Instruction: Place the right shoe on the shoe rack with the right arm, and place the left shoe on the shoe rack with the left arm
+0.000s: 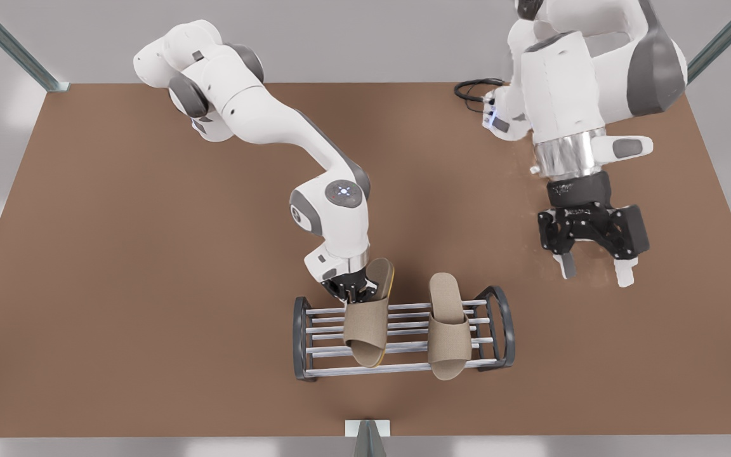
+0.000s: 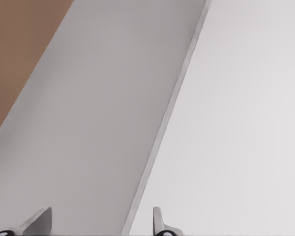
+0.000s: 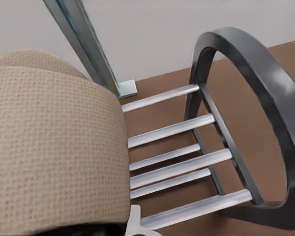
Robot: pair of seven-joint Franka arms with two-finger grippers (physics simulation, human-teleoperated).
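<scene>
Right shoe (image 1: pixel 368 324) (tan slipper), tilted on shoe rack (image 1: pixel 499 327), clamped by right end effector (image 1: pixel 354 292); left end effector (image 1: pixel 596 270) apart.

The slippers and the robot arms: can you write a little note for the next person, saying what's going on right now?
Right gripper: shut on the tilted slipper, holding its heel up over the shoe rack, toe on the bars.
Left gripper: open, hanging above the bare table, holding nothing; this arm waits.
Done: the other slipper lies flat on the rack.
Left: lower the tilted slipper, let go, pull away.
</scene>
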